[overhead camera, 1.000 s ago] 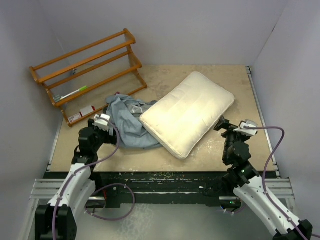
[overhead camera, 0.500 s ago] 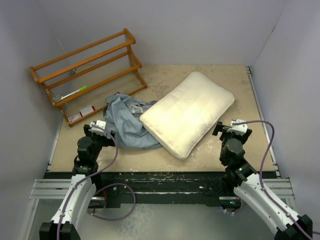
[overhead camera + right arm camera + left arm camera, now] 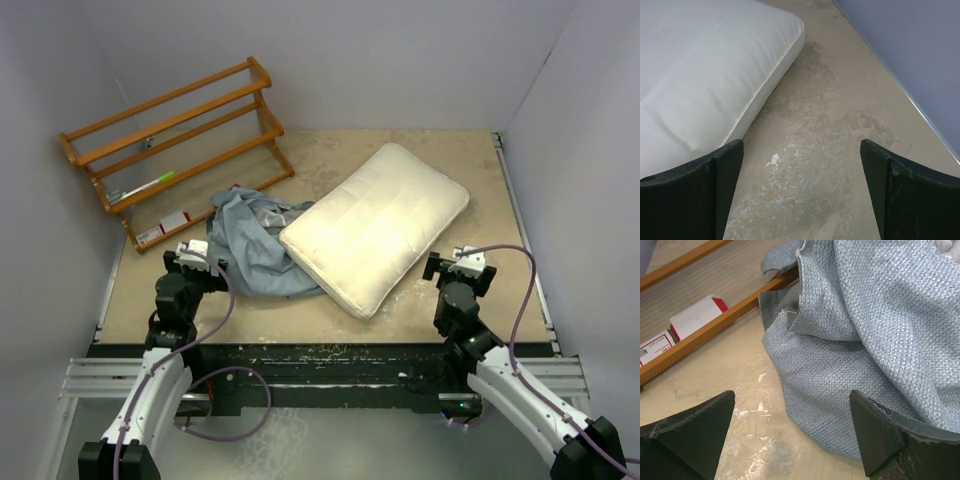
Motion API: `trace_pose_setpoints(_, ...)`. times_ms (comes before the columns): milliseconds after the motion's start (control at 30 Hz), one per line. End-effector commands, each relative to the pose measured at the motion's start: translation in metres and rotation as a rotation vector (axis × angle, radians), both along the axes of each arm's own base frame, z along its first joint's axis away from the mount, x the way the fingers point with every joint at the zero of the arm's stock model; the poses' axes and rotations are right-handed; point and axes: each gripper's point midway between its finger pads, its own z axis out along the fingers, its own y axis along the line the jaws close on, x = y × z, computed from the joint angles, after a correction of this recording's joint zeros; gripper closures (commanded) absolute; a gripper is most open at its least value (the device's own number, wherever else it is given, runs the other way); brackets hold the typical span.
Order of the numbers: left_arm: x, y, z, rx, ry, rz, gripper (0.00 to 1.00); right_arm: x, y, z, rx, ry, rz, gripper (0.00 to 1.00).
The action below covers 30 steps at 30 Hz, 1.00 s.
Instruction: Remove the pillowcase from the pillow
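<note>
The cream pillow (image 3: pixel 378 224) lies bare in the middle of the table, tilted from near left to far right; its far right corner shows in the right wrist view (image 3: pixel 705 75). The blue-grey pillowcase (image 3: pixel 252 243) lies crumpled on the table against the pillow's left end, fully off it, and fills the right half of the left wrist view (image 3: pixel 860 325). My left gripper (image 3: pixel 196 255) is open and empty, just left of the pillowcase and apart from it (image 3: pixel 790 432). My right gripper (image 3: pixel 458 265) is open and empty over bare table right of the pillow (image 3: pixel 800 185).
A wooden rack (image 3: pixel 170 140) stands at the back left, holding a pen and small white-and-red boxes (image 3: pixel 692 317). Its lower rail (image 3: pixel 705 335) passes close to the pillowcase's far edge. Grey walls (image 3: pixel 590 150) enclose the table on three sides.
My right gripper has come down closer to the table. The pillow and the pillowcase have not moved.
</note>
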Motion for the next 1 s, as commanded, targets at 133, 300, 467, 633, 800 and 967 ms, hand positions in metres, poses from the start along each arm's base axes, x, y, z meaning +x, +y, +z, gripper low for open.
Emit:
trace_pose_setpoints(133,0.006,0.0,0.018,-0.024,-0.068,0.007,0.01,-0.007,-0.004,0.032,0.071,-0.166,0.01,0.0)
trace_pose_setpoints(300,0.006,0.0,0.018,-0.024,-0.065,0.007,0.01,-0.003,0.009,0.024,0.064,-0.171,0.095,0.0)
trace_pose_setpoints(467,0.006,0.0,0.018,-0.024,-0.066,0.007,0.01,0.001,0.008,0.021,0.062,-0.152,0.069,0.0)
trace_pose_setpoints(633,0.006,0.0,0.017,-0.023,-0.065,0.007,0.01,-0.004,0.008,0.025,0.06,-0.176,0.099,0.0)
trace_pose_setpoints(800,0.007,0.0,0.018,-0.023,-0.065,0.008,0.01,-0.002,0.016,0.025,0.026,-0.164,0.156,0.0)
trace_pose_setpoints(967,0.007,0.001,0.018,-0.022,-0.066,0.011,0.01,-0.001,0.013,0.023,0.046,-0.162,0.128,0.0)
